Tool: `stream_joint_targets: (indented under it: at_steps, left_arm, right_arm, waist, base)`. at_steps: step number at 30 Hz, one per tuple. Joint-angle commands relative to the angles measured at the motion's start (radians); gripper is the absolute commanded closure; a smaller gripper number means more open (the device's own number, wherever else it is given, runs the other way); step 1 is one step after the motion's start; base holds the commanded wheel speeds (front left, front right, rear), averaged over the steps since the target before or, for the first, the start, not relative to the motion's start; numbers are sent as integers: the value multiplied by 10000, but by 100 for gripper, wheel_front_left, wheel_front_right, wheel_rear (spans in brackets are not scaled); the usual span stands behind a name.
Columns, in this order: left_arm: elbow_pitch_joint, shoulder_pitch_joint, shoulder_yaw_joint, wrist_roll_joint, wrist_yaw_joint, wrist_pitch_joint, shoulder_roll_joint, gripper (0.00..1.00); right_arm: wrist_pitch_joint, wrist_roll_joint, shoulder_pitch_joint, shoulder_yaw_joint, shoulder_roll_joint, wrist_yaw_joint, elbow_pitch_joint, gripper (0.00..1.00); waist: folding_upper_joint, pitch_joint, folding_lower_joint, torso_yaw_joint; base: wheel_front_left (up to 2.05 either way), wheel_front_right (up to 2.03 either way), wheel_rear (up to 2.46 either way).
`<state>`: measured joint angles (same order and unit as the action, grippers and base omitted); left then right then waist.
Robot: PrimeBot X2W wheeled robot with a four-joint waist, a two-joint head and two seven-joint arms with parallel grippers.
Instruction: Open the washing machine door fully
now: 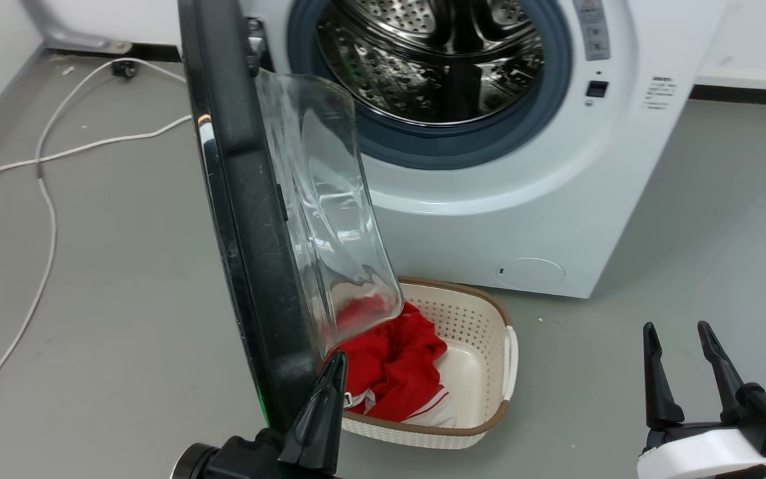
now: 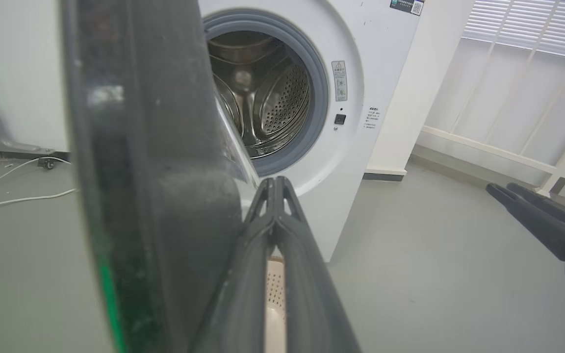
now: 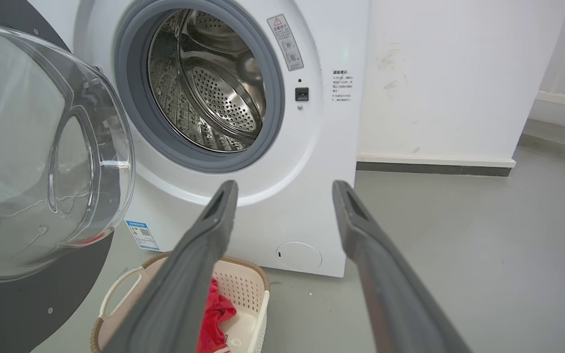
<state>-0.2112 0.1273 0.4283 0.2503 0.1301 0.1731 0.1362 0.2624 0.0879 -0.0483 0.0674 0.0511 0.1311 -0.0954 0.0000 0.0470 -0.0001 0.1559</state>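
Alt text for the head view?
The washing machine door stands swung out, almost edge-on, its glass bowl facing the washing machine. The left end effector, fingers together, sits by the door's lower rim; the right end effector is open. A basket of red cloth lies below.

In the head view a grey floor (image 1: 124, 319) carries a white cable (image 1: 40, 163) at nine o'clock, while the right wrist view shows a white wall (image 3: 434, 73) with dark skirting (image 3: 434, 169) at two o'clock under even light.
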Motion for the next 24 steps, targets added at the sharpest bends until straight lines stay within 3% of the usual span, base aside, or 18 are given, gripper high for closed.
stream_joint_targets:
  at_steps: [1,13,24]
  left_arm:
    - [-54,187,-174,38,162,-23,105,100]
    - [-135,282,-1109,665,422,239,272,100]
    - [790,-331,-2371,1519,430,603,385,100]
  right_arm:
    - [32,42,-148,29,-20,-7,36,0]
    - [-8,-181,-70,45,-18,-7,366,0]
    - [-215,-296,243,-101,-18,-7,657,0]
  waist:
    - [0,-55,1,355]
    - [0,85,1,1585]
    - [0,295,1,1747]
  base:
    - [0,0,0]
    - [0,0,0]
    - [0,0,0]
